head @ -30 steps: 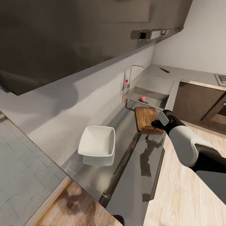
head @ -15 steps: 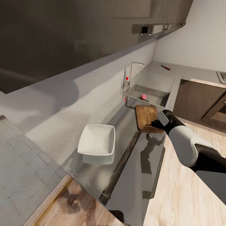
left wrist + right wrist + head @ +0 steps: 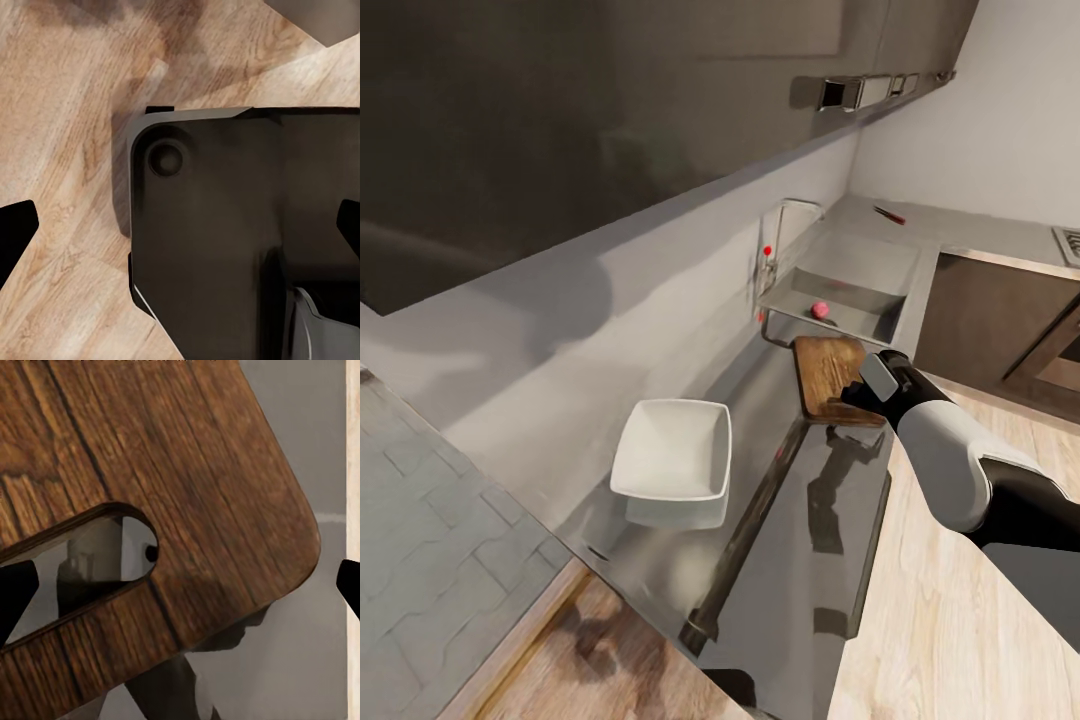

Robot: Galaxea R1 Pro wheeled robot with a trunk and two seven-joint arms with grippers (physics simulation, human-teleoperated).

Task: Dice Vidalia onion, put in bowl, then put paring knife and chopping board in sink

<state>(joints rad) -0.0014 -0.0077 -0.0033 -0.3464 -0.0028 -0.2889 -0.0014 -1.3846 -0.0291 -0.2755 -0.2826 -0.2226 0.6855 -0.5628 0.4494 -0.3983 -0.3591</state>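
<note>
The dark wooden chopping board (image 3: 826, 372) lies on the grey countertop (image 3: 800, 560) just before the sink (image 3: 880, 262). My right gripper (image 3: 853, 394) is at the board's near end and stands open. In the right wrist view the board's (image 3: 187, 457) slotted corner sits between the spread fingertips (image 3: 15, 592). A small pink Vidalia onion (image 3: 820, 310) rests in the sink basin. The paring knife (image 3: 890, 213) lies on the counter beyond the sink. Further along the counter, closer to me, is the white square bowl (image 3: 672, 450). My left gripper (image 3: 180, 232) is open over my own dark base (image 3: 225, 240).
A chrome tap (image 3: 780, 225) with a red knob (image 3: 767, 249) stands at the sink's wall side. Dark wall cabinets (image 3: 560, 120) hang overhead. An oven and hob corner (image 3: 1060, 330) sit at the far right. Light wood floor (image 3: 930, 620) runs along the counter's front edge.
The head view has shifted slightly, so everything sits a little differently in the picture. My right gripper stays at the board's near end, and the board, bowl and onion have not moved.
</note>
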